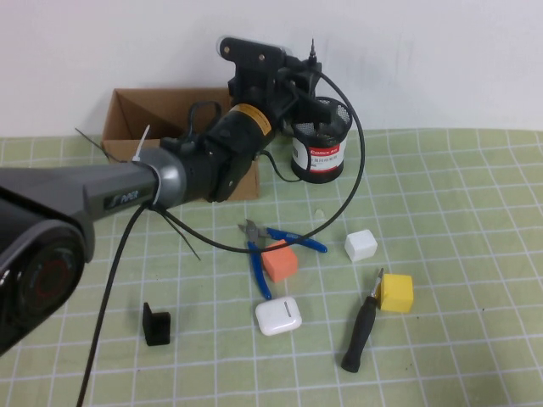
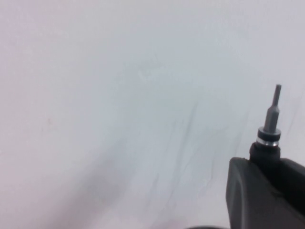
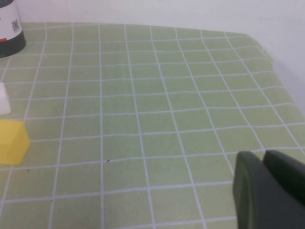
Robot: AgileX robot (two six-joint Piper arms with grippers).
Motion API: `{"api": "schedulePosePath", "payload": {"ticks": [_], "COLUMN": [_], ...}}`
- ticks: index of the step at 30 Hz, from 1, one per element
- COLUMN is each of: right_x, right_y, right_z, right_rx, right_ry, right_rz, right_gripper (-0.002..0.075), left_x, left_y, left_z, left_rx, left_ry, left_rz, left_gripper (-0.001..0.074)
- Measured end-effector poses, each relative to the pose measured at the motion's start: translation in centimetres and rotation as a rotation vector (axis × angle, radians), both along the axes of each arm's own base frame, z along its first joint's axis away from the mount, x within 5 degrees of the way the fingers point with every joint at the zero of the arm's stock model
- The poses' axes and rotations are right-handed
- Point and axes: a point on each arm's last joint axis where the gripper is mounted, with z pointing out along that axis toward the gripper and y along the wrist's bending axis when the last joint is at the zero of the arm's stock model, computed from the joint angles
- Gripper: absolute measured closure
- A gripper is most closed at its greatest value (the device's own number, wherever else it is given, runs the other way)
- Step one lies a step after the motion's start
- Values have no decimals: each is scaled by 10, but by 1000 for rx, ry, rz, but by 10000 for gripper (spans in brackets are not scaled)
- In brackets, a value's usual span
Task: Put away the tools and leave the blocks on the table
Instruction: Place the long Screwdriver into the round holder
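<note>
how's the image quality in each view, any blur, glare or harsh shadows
High view: even, soft light, faint shadows; the left arm near the lens looks soft, left gripper holding the thin screwdriver over the mesh cup. Left wrist view: screwdriver tip fairly sharp against a blank washed-out wall. Right wrist view: mat clear, right gripper dark and blurred, no glare.

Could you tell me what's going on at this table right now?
The left gripper is shut on the thin screwdriver, tip up, above the black mesh cup by the cardboard box. The pliers and the thick screwdriver lie on the mat among the orange, white and yellow blocks. The right gripper is shut and empty, well above the mat's right side.
</note>
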Motion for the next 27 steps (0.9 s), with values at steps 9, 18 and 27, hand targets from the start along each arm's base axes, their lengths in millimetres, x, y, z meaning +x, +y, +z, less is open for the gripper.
{"api": "schedulePosePath", "payload": {"ticks": [9, 18, 27], "right_x": [0, 0, 0], "right_y": [0, 0, 0], "right_z": [0, 0, 0], "right_rx": [0, 0, 0], "right_ry": [0, 0, 0], "right_rz": [0, 0, 0], "right_gripper": [736, 736, 736], "left_x": [1, -7, -68], "left_y": [1, 10, 47], "left_z": [-3, 30, 121], "left_rx": [44, 142, 398], "left_ry": [3, 94, 367], "left_rz": [4, 35, 134], "left_gripper": [475, 388, 710]}}
